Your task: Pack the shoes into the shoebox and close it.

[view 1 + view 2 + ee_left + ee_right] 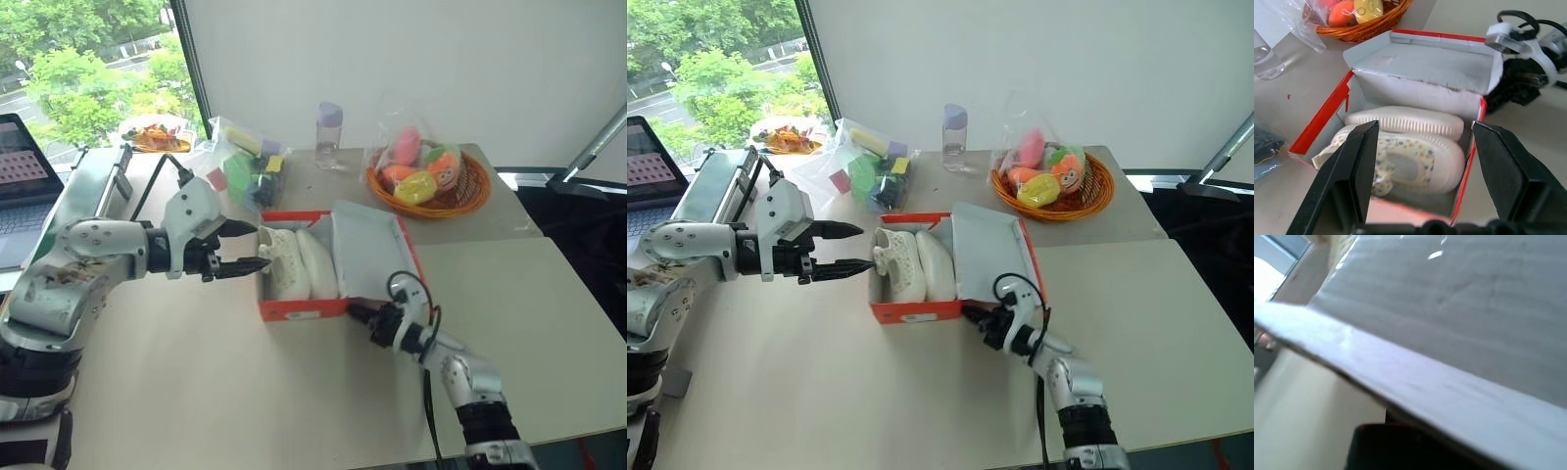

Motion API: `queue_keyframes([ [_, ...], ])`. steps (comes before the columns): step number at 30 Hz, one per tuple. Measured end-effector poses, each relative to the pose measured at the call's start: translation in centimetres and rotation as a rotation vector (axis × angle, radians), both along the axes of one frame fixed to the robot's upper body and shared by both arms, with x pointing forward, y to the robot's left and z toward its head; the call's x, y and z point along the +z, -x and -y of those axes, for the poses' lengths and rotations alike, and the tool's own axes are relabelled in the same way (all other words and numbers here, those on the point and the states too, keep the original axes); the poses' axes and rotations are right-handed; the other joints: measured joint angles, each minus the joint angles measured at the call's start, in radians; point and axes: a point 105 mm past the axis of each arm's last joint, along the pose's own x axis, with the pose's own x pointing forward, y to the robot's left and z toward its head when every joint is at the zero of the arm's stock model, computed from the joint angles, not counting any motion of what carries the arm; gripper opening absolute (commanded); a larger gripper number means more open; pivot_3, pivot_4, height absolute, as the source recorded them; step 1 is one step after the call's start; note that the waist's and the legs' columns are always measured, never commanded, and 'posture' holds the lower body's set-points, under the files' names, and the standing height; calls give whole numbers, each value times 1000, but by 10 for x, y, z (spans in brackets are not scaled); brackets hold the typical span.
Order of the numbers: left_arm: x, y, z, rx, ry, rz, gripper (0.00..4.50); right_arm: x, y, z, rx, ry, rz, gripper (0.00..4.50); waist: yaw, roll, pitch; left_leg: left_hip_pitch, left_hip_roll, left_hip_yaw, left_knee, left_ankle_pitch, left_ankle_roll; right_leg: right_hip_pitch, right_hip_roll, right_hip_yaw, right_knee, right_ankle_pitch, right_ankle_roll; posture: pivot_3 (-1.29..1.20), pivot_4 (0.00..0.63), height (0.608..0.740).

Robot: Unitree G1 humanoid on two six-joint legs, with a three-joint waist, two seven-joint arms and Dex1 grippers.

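Observation:
The red-orange shoebox (304, 309) stands mid-table with both cream-white shoes (294, 262) lying side by side inside it. Its white-lined lid (367, 250) stands half raised on the box's right side. My left gripper (261, 247) hovers open at the box's left end, its fingers pointing at the shoes; the left wrist view shows the shoes (1410, 147) between the black fingers (1352, 171), untouched. My right gripper (355, 313) is shut at the box's front right corner, just below the lid's lower edge. In the right wrist view the lid's white underside (1449, 308) looms close above.
At the back right sits an orange woven basket of toys (431, 176). A clear bottle (328, 137) and a plastic bag of coloured blocks (250, 166) stand behind the box. A laptop (20, 166) is at the far left. Bare tabletop lies in front of the box.

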Motion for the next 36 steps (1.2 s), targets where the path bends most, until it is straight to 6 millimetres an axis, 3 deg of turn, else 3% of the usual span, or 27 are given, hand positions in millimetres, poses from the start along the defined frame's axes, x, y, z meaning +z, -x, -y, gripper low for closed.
queue_keyframes([
  [3,2,-3,1,-2,10,5,3193,0,9,-5,18,7,-32,28,12,0,0,0,-1,0,0,0,0,0,-1,0,0,0,0,0,150,740],
  [14,0,-8,7,-36,11,-6,3193,-9,10,51,-209,16,-50,28,46,-2,-1,-1,-1,0,1,0,0,1,-2,-1,-2,0,1,0,150,740],
  [22,1,-11,9,-55,3,0,3193,-15,-5,63,-386,-64,-29,28,43,-13,-9,2,-1,0,2,0,0,6,-2,-2,-5,-2,4,0,150,740],
  [28,0,-11,12,-72,2,-6,3193,-13,-19,92,-611,-315,-28,28,47,-12,-8,11,0,-1,2,-4,-7,18,-4,-2,-17,-1,2,0,150,740],
  [32,3,-13,12,-73,1,8,3193,-9,-14,109,-676,-495,-18,28,55,-11,-8,10,0,-1,1,-4,-7,18,-6,-2,-17,0,2,0,150,740],
  [36,3,-14,11,-68,-5,11,3193,-3,-11,116,-691,-559,3,28,55,-10,-8,7,-1,0,0,0,-1,18,-5,-2,-17,2,-2,0,150,740],
])
